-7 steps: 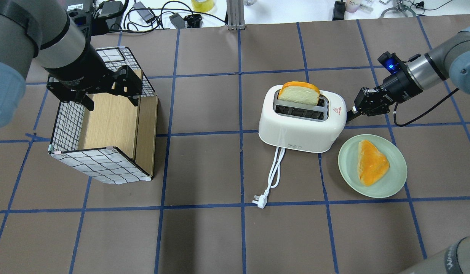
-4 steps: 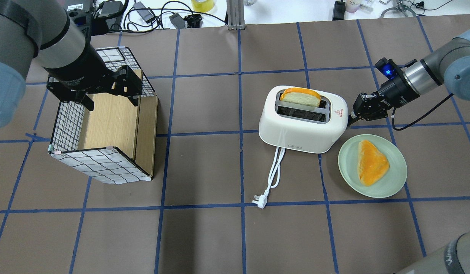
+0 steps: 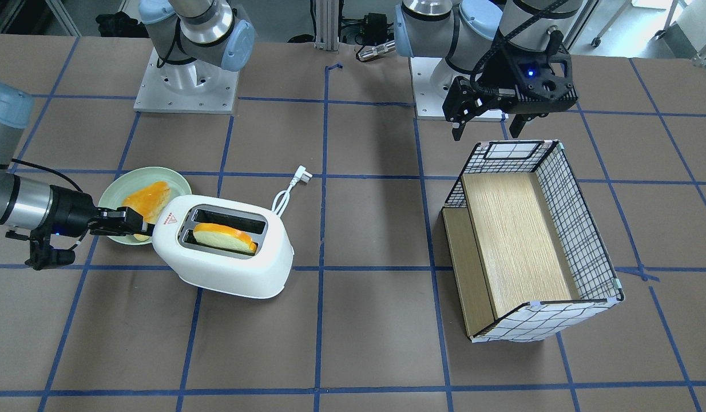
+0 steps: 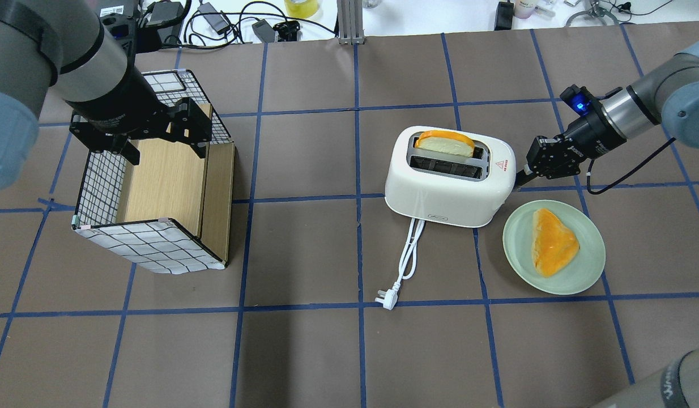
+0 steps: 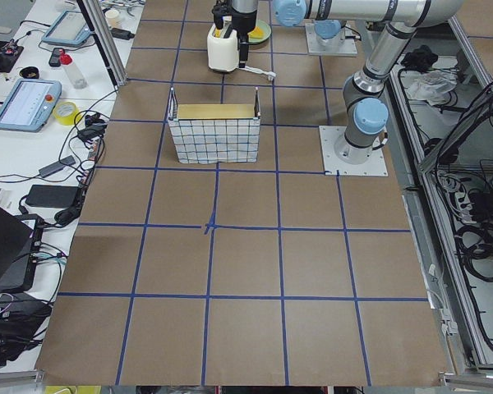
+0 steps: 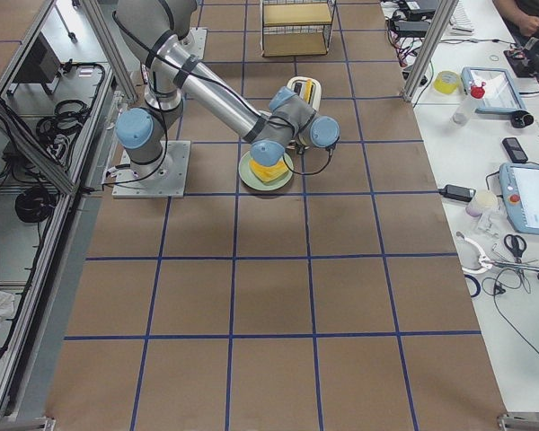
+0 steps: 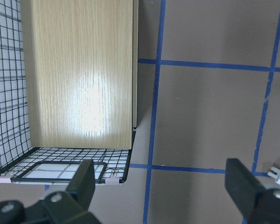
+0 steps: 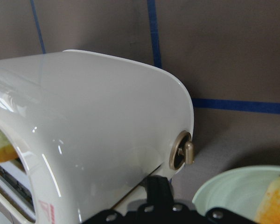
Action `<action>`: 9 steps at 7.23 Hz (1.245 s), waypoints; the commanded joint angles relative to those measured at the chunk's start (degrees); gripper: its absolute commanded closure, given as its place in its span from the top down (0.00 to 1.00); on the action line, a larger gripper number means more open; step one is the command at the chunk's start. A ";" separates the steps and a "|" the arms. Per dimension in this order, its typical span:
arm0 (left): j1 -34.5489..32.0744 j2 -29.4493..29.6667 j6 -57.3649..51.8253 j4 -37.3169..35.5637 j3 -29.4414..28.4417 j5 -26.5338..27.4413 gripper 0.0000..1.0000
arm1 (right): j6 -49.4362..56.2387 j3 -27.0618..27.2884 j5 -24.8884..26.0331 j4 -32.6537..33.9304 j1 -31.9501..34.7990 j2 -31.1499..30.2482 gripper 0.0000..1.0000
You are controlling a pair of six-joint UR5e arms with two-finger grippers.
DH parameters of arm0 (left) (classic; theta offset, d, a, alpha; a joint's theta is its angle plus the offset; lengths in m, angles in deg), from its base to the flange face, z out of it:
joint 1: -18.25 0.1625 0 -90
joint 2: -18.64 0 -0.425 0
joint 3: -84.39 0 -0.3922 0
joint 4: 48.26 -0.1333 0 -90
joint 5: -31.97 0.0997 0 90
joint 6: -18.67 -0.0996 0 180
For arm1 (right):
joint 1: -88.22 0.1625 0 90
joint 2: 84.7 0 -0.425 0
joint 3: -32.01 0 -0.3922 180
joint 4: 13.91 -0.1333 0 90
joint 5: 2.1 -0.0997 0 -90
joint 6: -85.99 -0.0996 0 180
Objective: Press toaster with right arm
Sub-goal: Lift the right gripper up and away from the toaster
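Observation:
The white toaster (image 4: 448, 181) stands right of the table's middle, but left of it in the front view (image 3: 227, 263). An orange-crusted bread slice (image 4: 444, 143) sits low in its far slot. My right gripper (image 4: 519, 178) is shut, its tip low against the toaster's right end, also seen in the front view (image 3: 141, 226). In the right wrist view the closed fingers (image 8: 158, 189) touch the toaster's (image 8: 98, 116) end wall, just below and left of the grey knob (image 8: 182, 150). My left gripper (image 4: 162, 133) hangs open over the wire basket.
A green plate (image 4: 587, 266) with another bread slice (image 4: 553, 241) lies just right of the toaster, under my right wrist. The toaster's white cord and plug (image 4: 385, 299) trail toward the front. The wire-grid basket (image 4: 151, 243) with its wooden bottom stands at the left.
The bread slice, standing high out of the slot a second ago, has dropped low into the toaster. My right gripper has lowered a little at the toaster's end. The left arm has not moved.

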 commanded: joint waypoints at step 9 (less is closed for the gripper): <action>0.00 -0.03 0.00 -0.02 0.00 0.00 1.00 | -20.73 -21.06 24.51 -6.20 3.73 -12.34 1.00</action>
